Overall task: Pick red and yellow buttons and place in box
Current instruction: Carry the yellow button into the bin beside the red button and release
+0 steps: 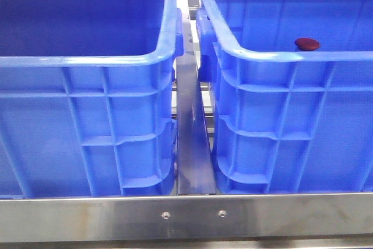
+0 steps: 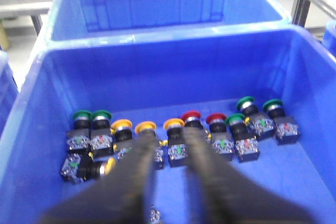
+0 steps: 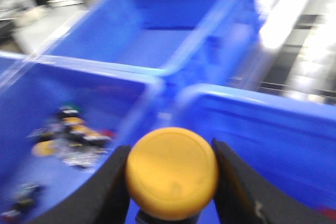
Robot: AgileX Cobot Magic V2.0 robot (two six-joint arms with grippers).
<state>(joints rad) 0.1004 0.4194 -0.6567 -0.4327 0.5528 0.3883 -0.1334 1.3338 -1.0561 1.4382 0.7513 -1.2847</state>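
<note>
Right gripper (image 3: 171,182) fingers pinch the yellow button (image 3: 171,172) above the crates. Left gripper (image 2: 169,150) fingers spread, hovering over the mixed buttons in a blue crate (image 2: 157,72). Red button (image 1: 307,44) sits in the right box (image 1: 274,56).

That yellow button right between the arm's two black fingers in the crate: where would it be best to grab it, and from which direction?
Probably by the round yellow cap, or the black neck just behind it, coming down from above. The button lies on its side in a tight row, neighbours close on both sides, so only its top is free. The left gripper already hangs open over that spot, fingers straddling the row.
</note>
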